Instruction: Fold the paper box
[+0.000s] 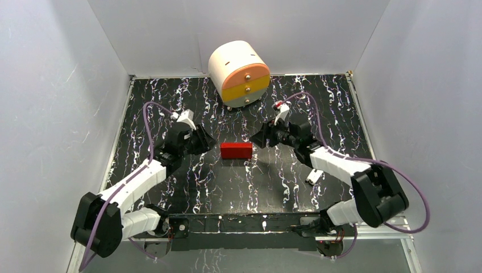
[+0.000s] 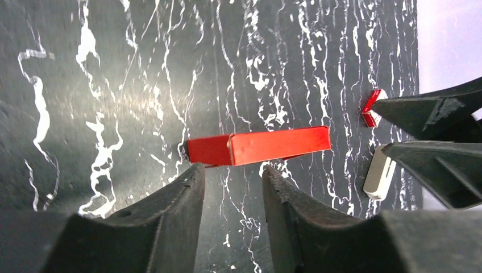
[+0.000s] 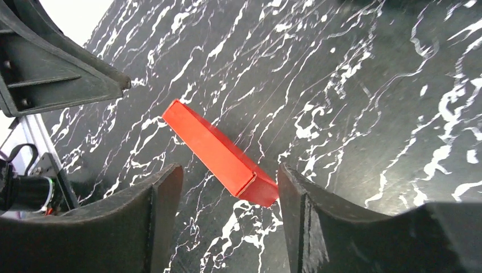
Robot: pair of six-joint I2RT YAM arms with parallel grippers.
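Observation:
The paper box (image 1: 236,150) lies as a small closed red rectangular box in the middle of the black marbled table. My left gripper (image 1: 211,142) sits just left of it, open, fingers apart with nothing between them. In the left wrist view the paper box (image 2: 258,146) lies just beyond my left gripper (image 2: 233,170). My right gripper (image 1: 257,139) stands just right of the box, open. In the right wrist view the near end of the paper box (image 3: 219,152) reaches in between the fingertips of my right gripper (image 3: 230,173), close to the right finger; no grip shows.
A round white, orange and yellow drawer unit (image 1: 239,73) stands at the back of the table. A small white object (image 1: 313,177) lies under the right arm. A tiny red-and-white packet (image 2: 372,108) lies beyond the box. Grey walls enclose three sides.

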